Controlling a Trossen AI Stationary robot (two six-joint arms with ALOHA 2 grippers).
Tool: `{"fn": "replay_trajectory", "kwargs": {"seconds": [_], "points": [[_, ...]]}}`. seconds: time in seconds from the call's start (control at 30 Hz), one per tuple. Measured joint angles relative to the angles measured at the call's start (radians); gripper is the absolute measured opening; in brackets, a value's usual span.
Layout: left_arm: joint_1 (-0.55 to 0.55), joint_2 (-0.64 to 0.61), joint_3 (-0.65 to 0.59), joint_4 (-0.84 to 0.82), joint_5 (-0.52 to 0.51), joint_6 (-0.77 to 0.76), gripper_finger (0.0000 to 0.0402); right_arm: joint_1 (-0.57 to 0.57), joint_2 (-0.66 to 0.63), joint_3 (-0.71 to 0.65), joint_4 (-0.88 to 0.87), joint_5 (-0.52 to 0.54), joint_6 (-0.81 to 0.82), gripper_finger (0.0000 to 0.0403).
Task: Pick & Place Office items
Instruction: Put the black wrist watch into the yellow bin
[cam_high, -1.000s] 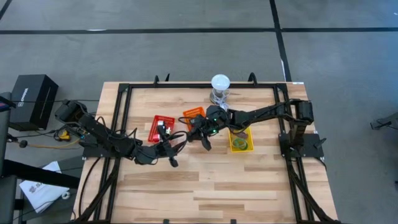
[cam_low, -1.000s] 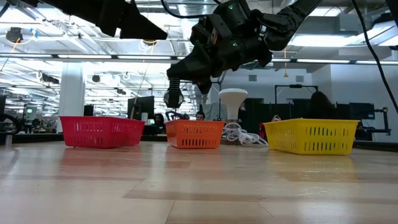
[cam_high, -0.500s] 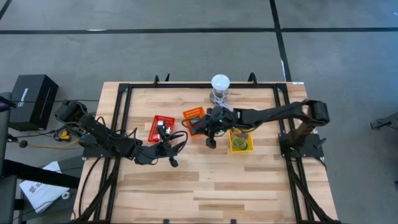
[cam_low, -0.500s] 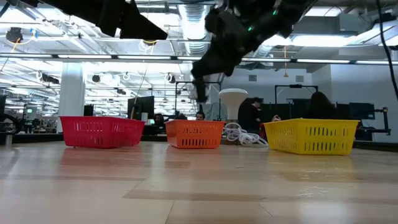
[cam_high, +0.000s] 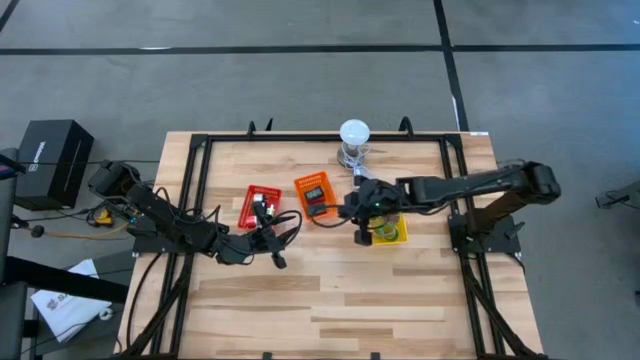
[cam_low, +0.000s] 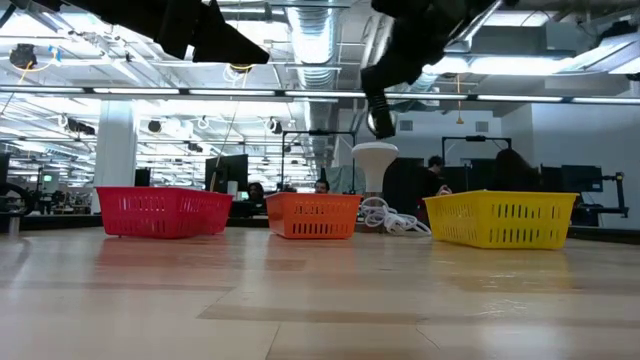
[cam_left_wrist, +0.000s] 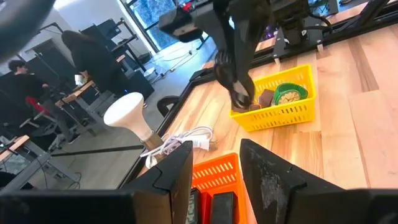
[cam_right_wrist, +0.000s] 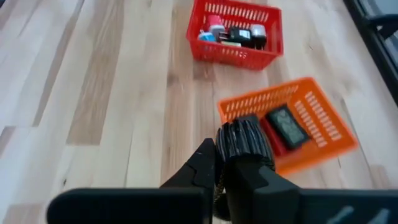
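The office items lie sorted in three mesh baskets: mixed small pieces in the red basket (cam_right_wrist: 235, 45), a flat black device in the orange basket (cam_right_wrist: 323, 134), and a green band ring (cam_left_wrist: 287, 96) with a dark block beside it in the yellow basket (cam_left_wrist: 273, 115). No loose item shows on the bare bench (cam_high: 300, 300).

The right gripper (cam_high: 362, 238) hangs high over the gap between the orange and yellow baskets. Its fingers are clenched tight. Whether a thin item is pinched between them I cannot tell — the tips are hidden in its own wrist view.

My judgement is that the step in hand is a drop into the yellow basket. To do it well:

- Carry the gripper across over the basket, until the tips stand over the green ring rather than the gap.
- Come down before letting go — a small piece dropped from this height may bounce off the mesh wall onto the bench.
- Part the fingers only when the arm is at rest, then lift straight up, clear of the rim.

The left gripper (cam_high: 277, 250) waits high near the red basket, fingers parted, nothing seen between them. The white-domed lamp (cam_high: 354, 132) and its cable behind the baskets should be kept out of the way.
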Motion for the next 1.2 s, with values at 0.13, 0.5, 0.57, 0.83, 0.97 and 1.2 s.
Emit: {"fn": "replay_trajectory", "kwargs": {"seconds": [0.13, 0.5, 0.57, 0.83, 0.97, 1.2], "points": [[0.0, 0.0, 0.0, 0.0, 0.0, 0.0, 0.0129, 0.0, -0.042, 0.0, -0.095, 0.004, 0.041, 0.0012], [0.0, 0.0, 0.0, 0.0, 0.0, 0.0, 0.0129, 0.005, -0.058, 0.0, -0.353, 0.038, 0.137, 0.0012], [0.0, 0.0, 0.0, 0.0, 0.0, 0.0, 0.0129, 0.006, -0.056, 0.0, -0.405, 0.055, 0.158, 0.0011], [0.0, 0.0, 0.0, 0.0, 0.0, 0.0, 0.0129, 0.006, -0.061, 0.0, -0.586, 0.09, 0.244, 0.0012], [0.0, 0.0, 0.0, 0.0, 0.0, 0.0, 0.0129, 0.006, -0.061, 0.0, -0.638, 0.09, 0.286, 0.0012], [0.0, 0.0, 0.0, 0.0, 0.0, 0.0, 0.0129, 0.006, -0.058, 0.0, -0.647, 0.09, 0.289, 0.0013]]}}
